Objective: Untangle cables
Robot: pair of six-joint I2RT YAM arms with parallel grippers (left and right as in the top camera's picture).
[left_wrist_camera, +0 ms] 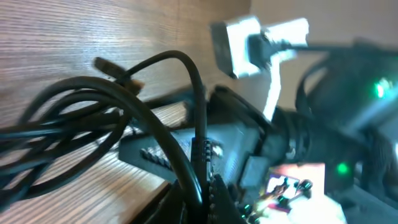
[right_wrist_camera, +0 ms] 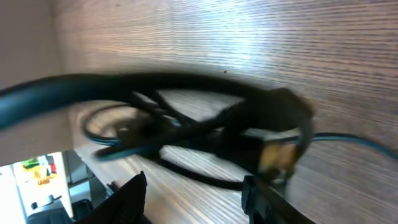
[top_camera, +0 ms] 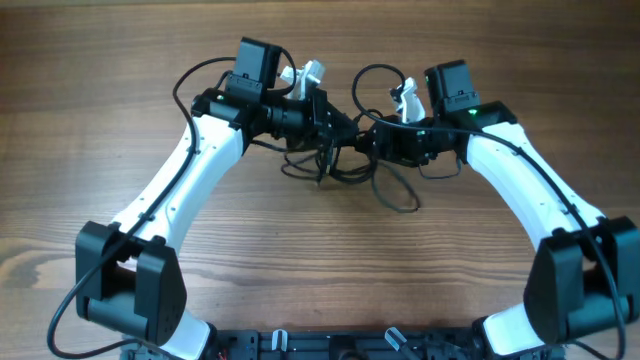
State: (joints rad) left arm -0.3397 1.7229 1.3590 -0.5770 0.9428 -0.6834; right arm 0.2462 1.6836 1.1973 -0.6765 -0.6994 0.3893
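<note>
The cables (top_camera: 340, 172) clog the centre; table (top_camera: 320, 270) in front lies free.

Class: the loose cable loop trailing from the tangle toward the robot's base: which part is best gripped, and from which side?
Grip the loop at its outer bend, where one strand hangs alone in the air, probably coming straight down from above. There it hangs apart from the knotted bundle, so nothing else should get caught.

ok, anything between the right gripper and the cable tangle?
Nothing visible. In the right wrist view the right gripper is open, with the thin black cables directly ahead, hanging above the brown wooden table. The left gripper is shut on the same tangle from the opposite side.
</note>
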